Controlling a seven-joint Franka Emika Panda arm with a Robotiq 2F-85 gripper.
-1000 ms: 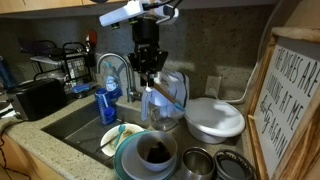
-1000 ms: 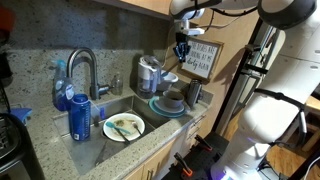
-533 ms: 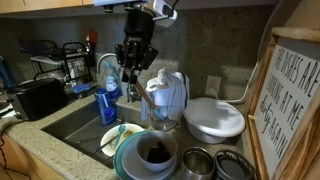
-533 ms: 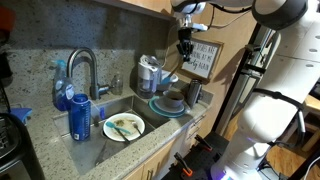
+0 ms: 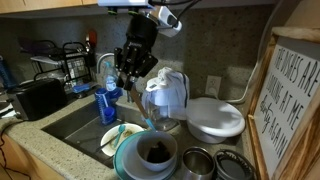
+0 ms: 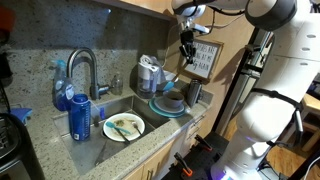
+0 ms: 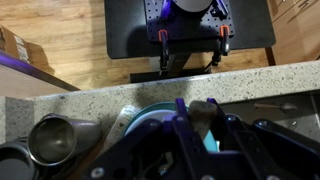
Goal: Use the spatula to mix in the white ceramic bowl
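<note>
A kitchen counter beside a sink, with a robot arm reaching down from above. The gripper hangs in the air over the back of the counter, tilted, well above the dishes. Its claw appears clenched around the handle of the spatula, a slim brown utensil with a blue head that slants down from the fingers towards the counter. In the wrist view something brownish-grey sits wedged between the two dark fingers, probably the same spatula, though that is hard to confirm.

The white ceramic bowl stands at the front of the counter on a teal plate, small and deep, dark inside. In both exterior views the spatula's lower end is clearly above the bowl and off to one side, not inside it. From the other side of the room the gripper sits high above the bowl.

Near the bowl are a shiny metal cup, a black round container and a wide shallow white bowl. A glass jar stands behind it. A plate with a teal utensil lies in the sink.

My reading of progress: the spatula is picked up, so the first part looks done. Lowering its head into the bowl and stirring are both not yet done.
</note>
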